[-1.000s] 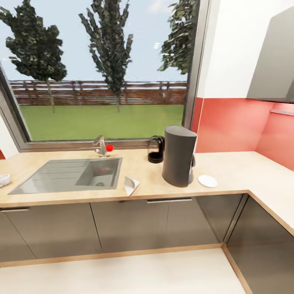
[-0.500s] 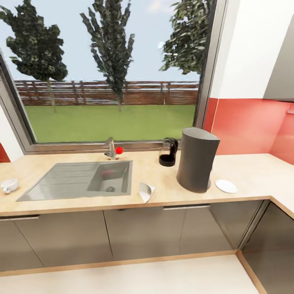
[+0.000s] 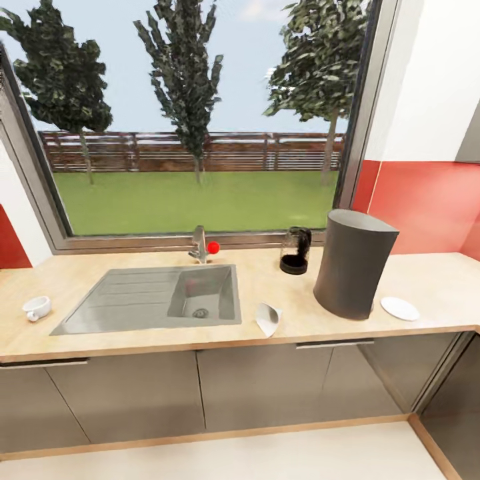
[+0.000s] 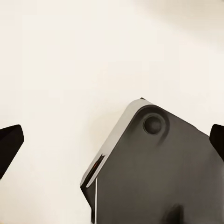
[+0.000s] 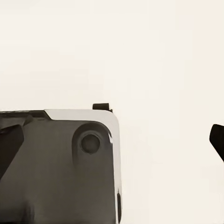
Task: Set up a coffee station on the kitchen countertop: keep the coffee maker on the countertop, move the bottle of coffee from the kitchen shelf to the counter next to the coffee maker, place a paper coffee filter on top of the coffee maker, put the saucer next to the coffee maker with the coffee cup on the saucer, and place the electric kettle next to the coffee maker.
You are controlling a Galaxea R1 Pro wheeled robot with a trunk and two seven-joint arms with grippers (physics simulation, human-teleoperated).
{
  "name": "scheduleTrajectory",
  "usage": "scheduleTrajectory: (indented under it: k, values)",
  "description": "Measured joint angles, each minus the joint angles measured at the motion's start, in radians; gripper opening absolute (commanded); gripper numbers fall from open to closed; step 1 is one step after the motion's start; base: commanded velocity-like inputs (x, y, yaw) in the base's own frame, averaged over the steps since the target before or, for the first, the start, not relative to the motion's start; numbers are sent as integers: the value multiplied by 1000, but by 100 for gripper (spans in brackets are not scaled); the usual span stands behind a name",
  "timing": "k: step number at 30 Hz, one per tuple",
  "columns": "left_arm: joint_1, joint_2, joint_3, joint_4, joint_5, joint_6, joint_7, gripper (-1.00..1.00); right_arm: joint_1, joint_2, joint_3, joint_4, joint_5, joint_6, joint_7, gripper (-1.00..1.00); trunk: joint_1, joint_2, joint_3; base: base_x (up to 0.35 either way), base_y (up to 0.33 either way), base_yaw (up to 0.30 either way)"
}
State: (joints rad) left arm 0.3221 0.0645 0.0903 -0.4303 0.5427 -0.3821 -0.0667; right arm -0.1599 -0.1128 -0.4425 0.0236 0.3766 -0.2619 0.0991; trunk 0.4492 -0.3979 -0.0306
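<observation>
where the wooden counter [image 3: 133,340] runs under the window, the coffee maker [image 3: 353,264] stands upright as a tall dark grey body toward the right, close to the front edge. just beside it on its right lies the white saucer [image 3: 400,308], flat and bare. behind and to the left of the coffee maker, near the window sill, sits the dark electric kettle [image 3: 295,250], apart from it. a white paper coffee filter [image 3: 267,319] lies on its side near the counter's front edge, between the coffee maker and the sink [image 3: 160,298]. the faucet [image 3: 200,244] with a red knob rises behind the sink basin. far to the left, well apart from the rest, the white coffee cup [image 3: 37,308] rests on the counter. grey cabinet fronts [image 3: 200,390] run below. in each wrist view, the left end effector [image 4: 112,144] and the right end effector [image 5: 112,140] show dark fingertips spread wide at the frame edges, holding nothing, over a grey robot base part and pale floor.
</observation>
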Motion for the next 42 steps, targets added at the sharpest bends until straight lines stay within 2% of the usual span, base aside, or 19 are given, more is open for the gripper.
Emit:
scheduleTrajectory:
  k: [42]
  values:
    - [0,-1,1,25,4,-9,0,100,0,-1,0,0,-1,0,-9,100,0,0,0,14,340,0]
